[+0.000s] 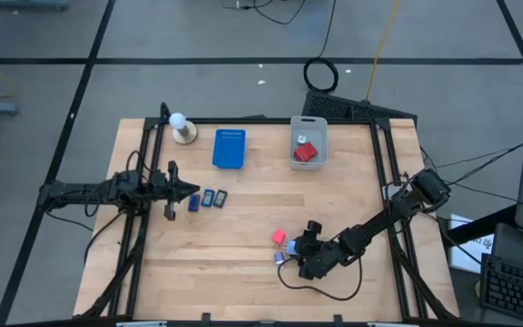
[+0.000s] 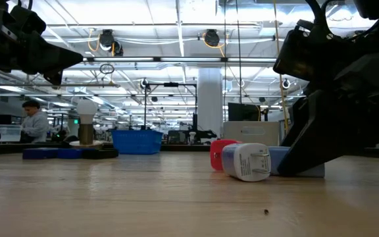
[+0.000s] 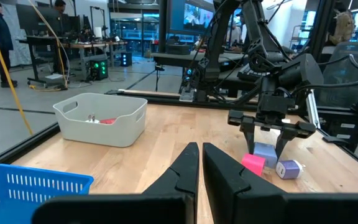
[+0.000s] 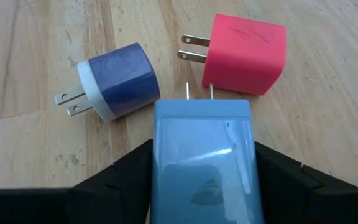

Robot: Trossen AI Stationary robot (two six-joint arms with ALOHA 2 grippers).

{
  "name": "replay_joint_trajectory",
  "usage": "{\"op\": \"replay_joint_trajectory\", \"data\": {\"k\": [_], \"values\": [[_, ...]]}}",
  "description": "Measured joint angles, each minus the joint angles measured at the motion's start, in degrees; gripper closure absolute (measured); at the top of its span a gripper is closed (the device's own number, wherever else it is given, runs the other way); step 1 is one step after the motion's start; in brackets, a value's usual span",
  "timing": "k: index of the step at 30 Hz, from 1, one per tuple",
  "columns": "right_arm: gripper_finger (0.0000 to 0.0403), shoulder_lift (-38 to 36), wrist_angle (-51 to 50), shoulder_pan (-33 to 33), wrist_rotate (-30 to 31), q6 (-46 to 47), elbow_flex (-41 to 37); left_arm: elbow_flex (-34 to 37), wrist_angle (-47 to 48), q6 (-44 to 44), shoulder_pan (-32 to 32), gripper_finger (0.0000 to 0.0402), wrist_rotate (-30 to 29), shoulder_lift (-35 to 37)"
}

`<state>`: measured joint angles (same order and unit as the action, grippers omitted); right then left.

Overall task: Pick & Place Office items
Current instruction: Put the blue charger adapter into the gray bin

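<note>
My right gripper (image 1: 291,256) is low at the table's near middle, shut on a light-blue charger plug (image 4: 202,155) that lies flat on the wood. A pink charger plug (image 4: 247,53) and a dark-blue one with a white face (image 4: 118,81) lie just beyond it, all three resting on their sides; they also show in the low view (image 2: 245,161). My left gripper (image 3: 200,148) hovers shut and empty at the table's left middle, beside three small dark-blue and grey rectangles (image 1: 209,198) lying flat. My right gripper pinches the light-blue charger's two long sides (image 4: 157,168) between its two fingers, at the end away from the prongs. The fingers lie along the charger, low and slanting down. The charger rests flat on the table (image 2: 304,170), prongs pointing away from the gripper.
A grey bin (image 1: 308,143) holding a red piece stands at the far middle-right. A blue basket (image 1: 229,148) and a white ball on a round base (image 1: 182,127) stand at the far left. Bare wood lies between the two arms.
</note>
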<state>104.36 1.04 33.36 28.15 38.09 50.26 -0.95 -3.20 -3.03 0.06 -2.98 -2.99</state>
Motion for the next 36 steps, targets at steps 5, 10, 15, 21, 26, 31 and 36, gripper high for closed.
{"op": "replay_joint_trajectory", "data": {"k": [5,10,15,21,26,31,36], "values": [[0.0187,0.0,0.0,0.0,-1.1,0.0,0.0,0.0,0.0,0.0,0.0,0.038,0.0,0.0],[0.018,0.0,0.0,0.0,-1.1,0.0,0.0,0.0,0.0,0.0,0.0,0.038,0.0,0.0],[0.0187,0.0,0.0,0.0,-1.1,-0.2,0.0,0.0,0.0,0.0,0.0,0.038,0.0,0.0],[0.0183,0.0,0.0,0.0,-1.1,-0.2,0.0,0.0,0.0,0.0,0.0,0.038,0.0,0.0],[0.0181,0.0,0.0,0.0,-1.2,-0.2,0.0,0.0,0.0,0.0,0.0,0.038,0.0,0.0],[0.0188,0.0,0.0,0.0,-1.2,-0.2,0.0,0.0,0.0,0.0,0.0,0.038,0.0,0.0],[0.0182,0.0,0.0,0.0,-1.2,-0.2,0.0,0.0,0.0,0.0,0.0,0.038,0.0,0.0]]}}
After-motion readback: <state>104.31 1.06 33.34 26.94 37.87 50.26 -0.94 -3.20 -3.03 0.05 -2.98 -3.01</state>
